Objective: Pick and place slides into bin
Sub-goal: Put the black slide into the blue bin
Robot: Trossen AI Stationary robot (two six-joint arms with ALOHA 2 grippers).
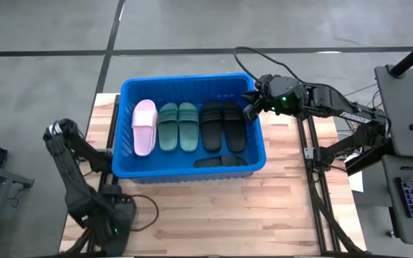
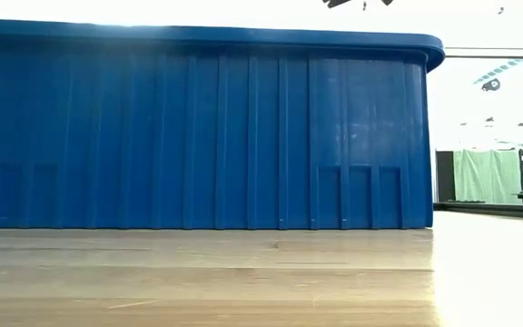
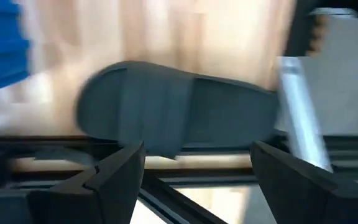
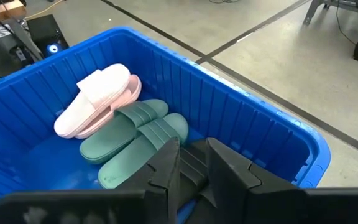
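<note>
bin (image 1: pixel 258 143): bright blue, on the tabletop (image 1: pixel 214 208); you have pink (image 1: pixel 144 126), green (image 1: pixel 178 127) and black slides (image 1: pixel 223 125) lying in it, one more black one (image 1: pixel 221 161) by the near wall.
right gripper (image 1: pixel 251 109): over the bin's far right corner, jaws nearly together, nothing visibly held.
left gripper (image 1: pixel 113 229): well above the near left tabletop edge, jaws wide apart, empty; a black slide (image 3: pixel 173 109) lies just ahead of them.
step: the left gripper is moving in toward the black slide on the tabletop.
next: you lower the left jaws around that slide and close.
</note>
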